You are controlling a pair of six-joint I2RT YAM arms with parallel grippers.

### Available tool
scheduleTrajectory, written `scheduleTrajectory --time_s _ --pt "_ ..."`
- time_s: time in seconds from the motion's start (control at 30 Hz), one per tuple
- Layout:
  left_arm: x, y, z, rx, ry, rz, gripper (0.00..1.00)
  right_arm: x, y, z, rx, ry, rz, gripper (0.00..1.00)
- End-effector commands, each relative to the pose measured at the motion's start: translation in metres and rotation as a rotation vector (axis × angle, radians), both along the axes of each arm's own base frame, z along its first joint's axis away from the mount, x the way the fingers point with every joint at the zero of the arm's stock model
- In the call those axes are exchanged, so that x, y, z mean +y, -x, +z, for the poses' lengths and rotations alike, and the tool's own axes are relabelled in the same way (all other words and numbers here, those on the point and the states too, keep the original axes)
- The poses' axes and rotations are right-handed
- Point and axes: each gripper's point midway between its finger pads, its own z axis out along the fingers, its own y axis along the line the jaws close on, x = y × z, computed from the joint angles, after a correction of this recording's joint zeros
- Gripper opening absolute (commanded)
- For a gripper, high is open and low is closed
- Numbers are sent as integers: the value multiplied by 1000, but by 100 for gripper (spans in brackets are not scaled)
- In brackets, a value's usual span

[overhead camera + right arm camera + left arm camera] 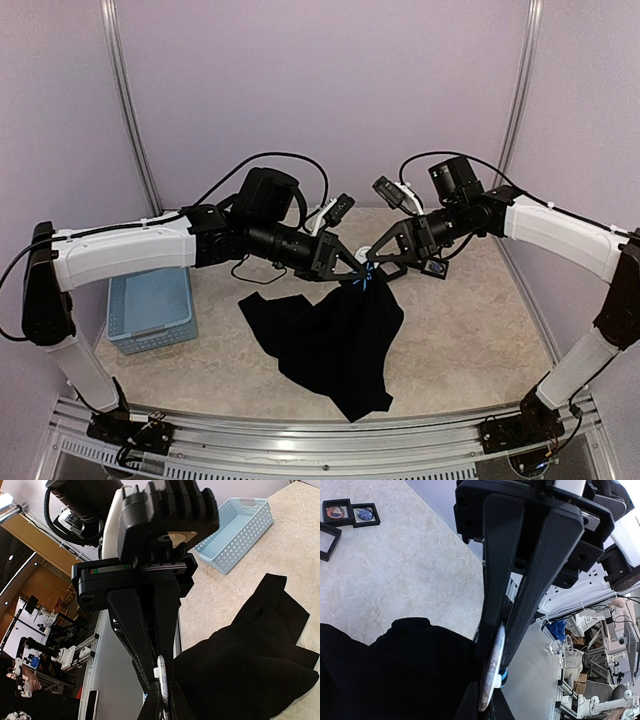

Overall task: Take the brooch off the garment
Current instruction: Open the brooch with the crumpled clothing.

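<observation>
The black garment (330, 340) hangs from its neck, lifted off the table; its lower part lies crumpled on the surface. It also shows in the wrist views (395, 670) (250, 670). The brooch (492, 670), a thin pale disc seen edge-on with a white clip, sits at the raised neck (372, 256) beside a small blue mark. My left gripper (496, 652) is shut on one end of the disc, with cloth against its finger. My right gripper (162, 677) meets it tip to tip (376, 262) and is shut on the opposite end of the brooch (161, 672).
A light-blue perforated basket (150, 308) stands at the left, behind the left arm (235, 530). Small black display boxes (350, 512) lie on the table past the right gripper (434, 268). A metal rail (330, 435) runs along the near edge.
</observation>
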Motion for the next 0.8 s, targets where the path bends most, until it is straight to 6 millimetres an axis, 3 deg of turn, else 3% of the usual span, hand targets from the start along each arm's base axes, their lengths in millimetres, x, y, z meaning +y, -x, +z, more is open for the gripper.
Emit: scheduleTrajectory --time_s 0.0,0.3,0.77 --pt "-9 5 26 -58 64 -37 0 -1 -20 -35 -27 159 -112 2" --pt "-10 3 33 -72 73 -35 0 -3 -32 -51 -98 263 -189 3" --pt "-6 0 35 -55 98 -17 0 1 -31 -51 -149 253 -198 13"
